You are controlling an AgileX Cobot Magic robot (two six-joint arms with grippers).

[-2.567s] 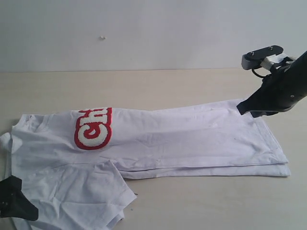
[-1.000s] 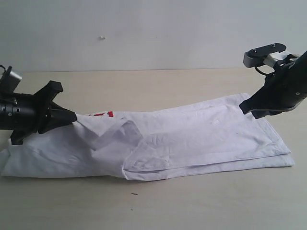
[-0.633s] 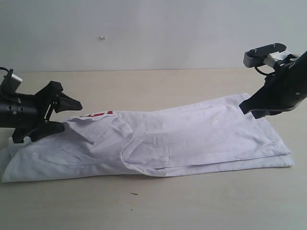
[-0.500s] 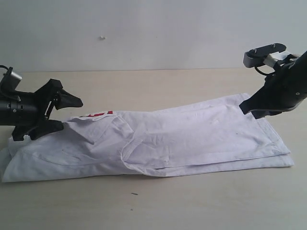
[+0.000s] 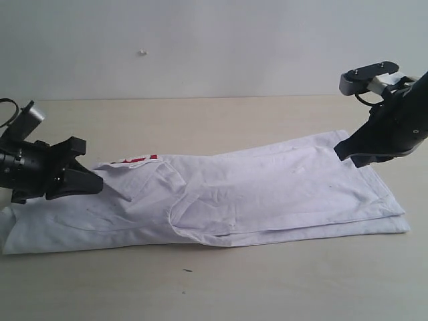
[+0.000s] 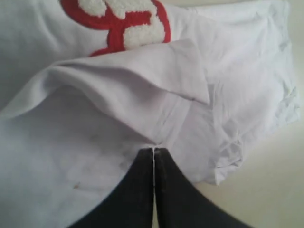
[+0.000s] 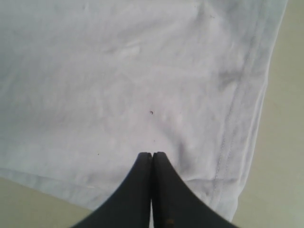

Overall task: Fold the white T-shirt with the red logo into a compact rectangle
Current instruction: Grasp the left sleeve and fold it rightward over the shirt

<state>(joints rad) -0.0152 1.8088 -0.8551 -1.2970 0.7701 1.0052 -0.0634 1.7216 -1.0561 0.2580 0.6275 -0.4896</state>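
The white T-shirt (image 5: 267, 190) lies on the table as a long strip folded lengthwise, collar end at the left and hem at the right. Only a sliver of the red logo (image 5: 137, 161) peeks out from under a folded-over flap; the left wrist view shows more of the red logo (image 6: 160, 26) beyond that flap. My left gripper (image 5: 95, 186) is shut, its tips at the shirt's (image 6: 95, 118) left end with no cloth seen between them. My right gripper (image 5: 341, 154) is shut too, its tips (image 7: 152, 154) on or just over the shirt (image 7: 118, 71) near the hem corner.
The pale wooden table (image 5: 234, 120) stretches behind and in front of the shirt, with a plain white wall at the back. A small dark speck (image 5: 188, 271) lies on the table in front of the shirt.
My left gripper opened and let go of the folded-over flap, then shut again and is now farther right and higher. The flap has settled flatter. The right gripper has not moved.
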